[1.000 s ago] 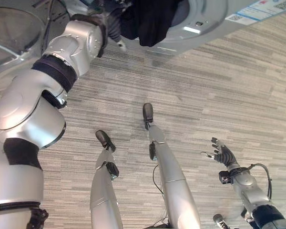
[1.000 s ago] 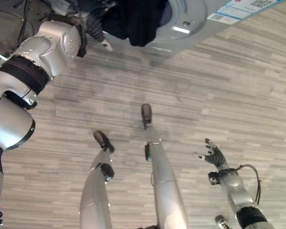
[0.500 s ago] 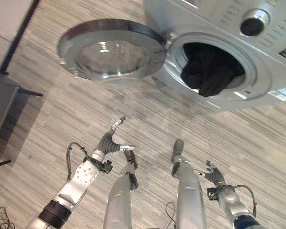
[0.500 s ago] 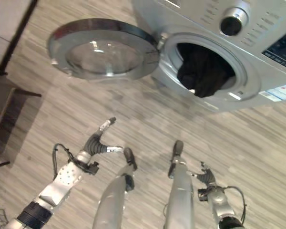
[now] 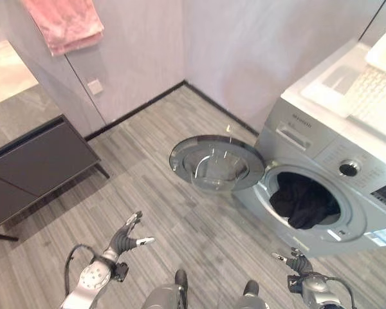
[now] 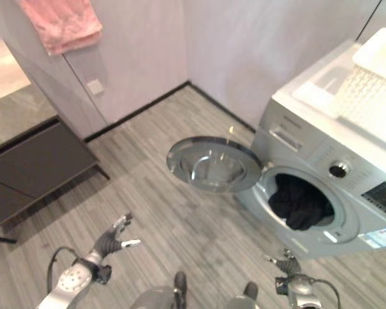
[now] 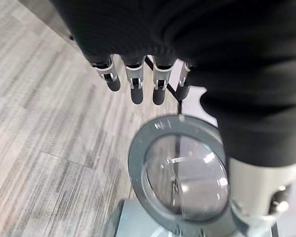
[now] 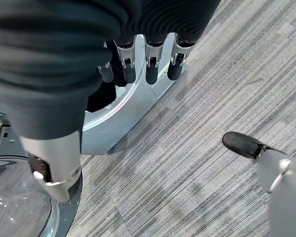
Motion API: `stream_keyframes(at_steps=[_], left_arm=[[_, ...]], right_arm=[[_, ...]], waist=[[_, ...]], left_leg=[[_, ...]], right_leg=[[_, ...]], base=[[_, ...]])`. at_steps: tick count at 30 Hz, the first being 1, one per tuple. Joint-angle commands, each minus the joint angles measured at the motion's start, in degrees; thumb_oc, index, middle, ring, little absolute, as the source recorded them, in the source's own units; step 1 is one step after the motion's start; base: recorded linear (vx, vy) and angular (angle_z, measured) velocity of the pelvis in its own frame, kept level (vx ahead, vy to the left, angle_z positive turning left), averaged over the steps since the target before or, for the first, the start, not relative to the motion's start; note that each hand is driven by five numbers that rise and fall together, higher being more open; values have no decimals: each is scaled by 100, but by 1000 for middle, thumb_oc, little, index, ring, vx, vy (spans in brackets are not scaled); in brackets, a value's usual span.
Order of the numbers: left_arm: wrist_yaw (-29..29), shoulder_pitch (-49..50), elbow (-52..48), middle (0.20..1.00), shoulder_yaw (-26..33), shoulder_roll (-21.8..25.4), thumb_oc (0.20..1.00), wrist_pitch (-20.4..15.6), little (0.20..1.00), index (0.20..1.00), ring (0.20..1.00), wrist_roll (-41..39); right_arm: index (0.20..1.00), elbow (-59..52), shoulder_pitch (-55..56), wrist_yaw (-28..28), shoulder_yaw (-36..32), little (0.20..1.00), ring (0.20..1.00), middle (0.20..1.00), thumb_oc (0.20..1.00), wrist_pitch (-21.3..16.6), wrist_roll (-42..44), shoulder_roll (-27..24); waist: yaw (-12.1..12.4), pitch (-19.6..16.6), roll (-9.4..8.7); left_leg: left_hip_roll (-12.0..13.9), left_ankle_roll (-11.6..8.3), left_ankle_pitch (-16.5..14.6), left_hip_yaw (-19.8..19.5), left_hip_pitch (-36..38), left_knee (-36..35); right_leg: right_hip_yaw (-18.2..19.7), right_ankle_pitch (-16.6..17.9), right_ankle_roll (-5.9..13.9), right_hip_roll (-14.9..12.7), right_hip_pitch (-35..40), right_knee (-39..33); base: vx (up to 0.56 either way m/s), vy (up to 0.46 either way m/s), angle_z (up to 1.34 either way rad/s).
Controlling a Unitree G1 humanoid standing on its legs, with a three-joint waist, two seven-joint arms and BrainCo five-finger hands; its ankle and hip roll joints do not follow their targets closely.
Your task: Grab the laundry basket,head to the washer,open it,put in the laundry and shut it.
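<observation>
**Both hands out of the drum, door hanging wide open**

A second back the left arm is up at the drum mouth with the dark cloth at its fingers; half a second back it is down and clear; now the head camera has lifted, and that is the camera moving, not the room. The read: loading looks nearly done, and tucking in the cloth and shutting the door remain.

Left to right. At ten o'clock in the left eye view a pink towel (image 5: 64, 24) hangs on the wall, with a dark cabinet (image 5: 35, 164) below it at nine. The left hand (image 5: 123, 238) hangs low at seven o'clock, fingers straight and loosely spread, thumb out, holding nothing; its wrist view looks past the fingertips (image 7: 133, 91) at the round glass door.

That washer door (image 5: 217, 164) sits just past centre, swung fully out on its hinge, chrome ring with a clear bowl in the middle. At three to four o'clock is the washer (image 5: 321, 148), silver-grey, with a knob and a panel on its front. The laundry (image 5: 301, 203) is a black bundle inside the opening, slumped forward, one fold lolling over the lower lip at six o'clock of the drum mouth. My call: that fold could catch when the door swings to. A white laundry basket (image 5: 383, 87) rests on top of the machine at two o'clock.

The right hand (image 5: 297, 262) is down at five o'clock, fingers relaxed and apart, empty, near the washer's front.
</observation>
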Motion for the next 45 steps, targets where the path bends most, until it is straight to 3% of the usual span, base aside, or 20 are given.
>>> stream_keyframes(at_steps=[1, 3, 5, 6, 7, 8, 9, 10, 12, 13, 15, 25, 28, 34, 45], left_arm=[[305, -299, -638, 1000, 197, -203, 1000, -314, 1000, 1000, 1000, 258], [391, -397, -644, 1000, 91, -70, 1000, -374, 1000, 1000, 1000, 629], [280, -459, -816, 1000, 60, 155, 1000, -395, 1000, 1000, 1000, 528], [231, -466, -842, 1000, 41, 179, 1000, -396, 1000, 1000, 1000, 484], [192, -459, -860, 1000, 27, 208, 1000, -391, 1000, 1000, 1000, 458], [149, -506, -843, 1000, -48, 196, 1000, -381, 1000, 1000, 1000, 412], [139, -506, -836, 1000, -78, 192, 1000, -385, 1000, 1000, 1000, 388], [143, -420, -861, 1000, -62, 185, 1000, -383, 1000, 1000, 1000, 352], [135, -355, -877, 1000, -59, 147, 1000, -346, 1000, 1000, 1000, 212], [107, -364, -922, 1000, -94, 159, 1000, -343, 1000, 1000, 1000, 124], [86, -418, -955, 1000, -168, 163, 1000, -326, 1000, 1000, 1000, 111], [240, -919, -988, 1000, -555, -147, 1000, -340, 1000, 1000, 1000, 2], [307, -1024, -994, 1000, -610, -190, 1000, -367, 1000, 1000, 1000, -54], [356, -1132, -1090, 1000, -639, -180, 1000, -414, 1000, 1000, 1000, -198], [423, -1349, -1459, 1000, -655, -157, 1000, -430, 1000, 1000, 1000, -496]], right_arm=[[1000, -10, -52, 48, -83, 1000, 1000, 1000, 1000, -58, 118, -271], [1000, 131, -138, -16, -249, 1000, 1000, 1000, 1000, -90, 294, -329], [1000, 377, -321, -91, -644, 1000, 1000, 1000, 1000, -69, 672, -594], [1000, 434, -348, -96, -739, 1000, 1000, 1000, 1000, -59, 756, -656], [1000, 524, -426, -106, -859, 1000, 1000, 1000, 1000, -41, 830, -754], [1000, 558, -472, -93, -945, 1000, 1000, 1000, 1000, -55, 950, -840], [1000, 559, -439, -124, -1016, 1000, 1000, 1000, 1000, -76, 1006, -854], [1000, 512, -478, -145, -1056, 1000, 1000, 1000, 1000, -106, 1072, -890], [1000, 621, -610, -197, -1053, 1000, 1000, 1000, 1000, -132, 1140, -980], [1000, 740, -771, -263, -1041, 1000, 1000, 1000, 1000, -164, 1168, -1113], [1000, 761, -921, -288, -974, 1000, 1000, 1000, 1000, -181, 1215, -1199], [1000, 1111, -1786, -464, -701, 1000, 1000, 1000, 1000, -204, 1426, -1392], [1000, 1327, -2122, -503, -589, 1000, 1000, 1000, 1000, -186, 1459, -1388], [1000, 1435, -2486, -560, -536, 1000, 1000, 1000, 1000, -200, 1555, -1501], [1000, 2120, -3140, -518, -548, 1000, 1000, 1000, 1000, 6, 1632, -2680]], waist=[[25, 676, 301], [28, 832, 244], [36, 950, 165], [54, 977, 153], [122, 1002, 149], [174, 1015, 100], [182, 1041, 46], [189, 1079, 2], [169, 1128, 55], [139, 1294, 168], [105, 1433, 276], [29, 1697, 546], [70, 1821, 693], [63, 2032, 788], [118, 2389, 1113]], left_leg=[[78, 15, -715, -196, 684, -185], [107, -3, -810, -236, 579, 192], [253, -218, -1112, -470, 131, 1000], [317, -290, -1232, -546, 11, 1238], [487, -403, -1378, -605, -156, 1486], [641, -561, -1422, -710, -269, 1622], [666, -627, -1427, -755, -288, 1648], [871, -799, -1374, -787, -310, 1638], [1079, -907, -1240, -832, -241, 1412], [1246, -1019, -1049, -893, -211, 1154], [1356, -1083, -892, -920, -182, 850], [1297, -1174, -288, -778, -338, -79], [1258, -1179, -247, -768, -505, -143], [1104, -1158, -235, -802, -865, 11], [1001, -1192, -108, -774, -1449, -39]], right_leg=[[241, -163, 445, 74, -284, 956], [506, -47, 392, -2, -385, 824], [889, 379, 478, -373, -503, -473], [931, 542, 516, -469, -573, -743], [725, 771, 618, -574, -628, -1142], [476, 770, 645, -588, -569, -1254], [415, 834, 715, -597, -540, -1180], [226, 912, 718, -504, -651, -912], [122, 741, 718, -398, -793, -571], [43, 498, 718, -322, -941, -300], [77, 289, 682, -222, -1056, -238], [389, 273, 593, -118, -1679, -456], [456, 296, 584, -140, -1870, -476], [609, 372, 571, -221, -2159, -472], [769, 417, 614, -269, -2917, -388]], base=[[-18, -58, 21], [-42, -196, 23], [49, -410, 40], [115, -487, 60], [175, -546, 42], [201, -556, 36], [235, -624, 34], [179, -476, 45], [150, -401, 28], [102, -302, -14], [46, -183, -7], [8, -32, -1], [-2, 29, 6], [-5, 8, 1], [-6, -2, 1]])
